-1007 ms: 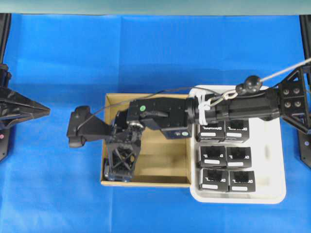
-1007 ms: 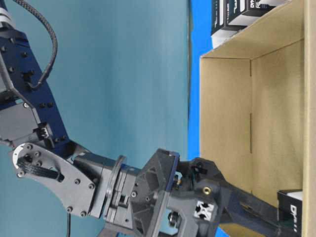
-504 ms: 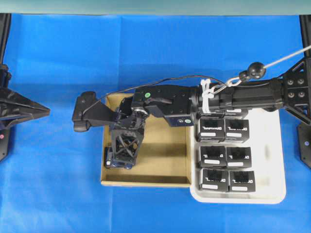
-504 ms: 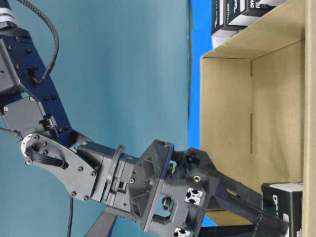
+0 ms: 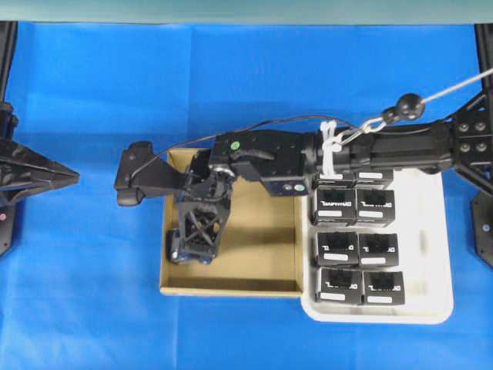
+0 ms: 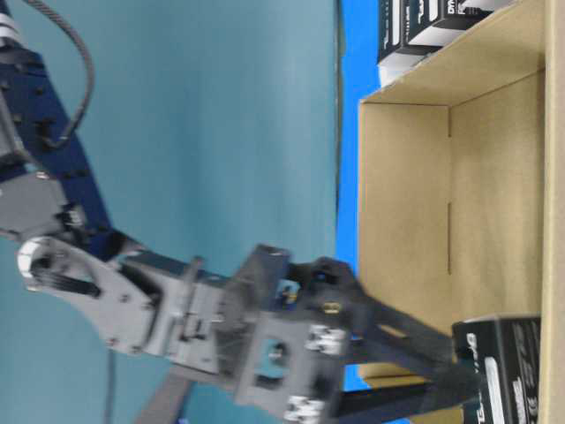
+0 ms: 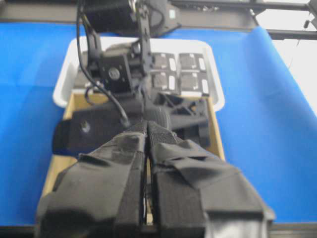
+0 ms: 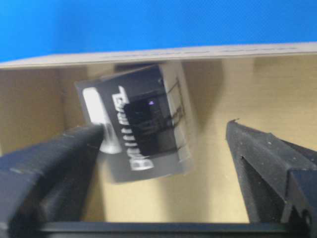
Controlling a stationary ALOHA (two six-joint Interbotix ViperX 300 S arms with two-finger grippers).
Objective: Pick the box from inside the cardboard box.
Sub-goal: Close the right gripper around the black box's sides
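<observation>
Only the right wrist view shows the right gripper (image 8: 163, 148) spread wide around the box (image 8: 138, 129).

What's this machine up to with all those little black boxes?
The right arm has reached across into the cardboard box and its open gripper straddles the one black box lying there; one of the fingers touches it, so it isn't gripped yet. More black boxes sit in the white tray. The left gripper waits, shut.
</observation>
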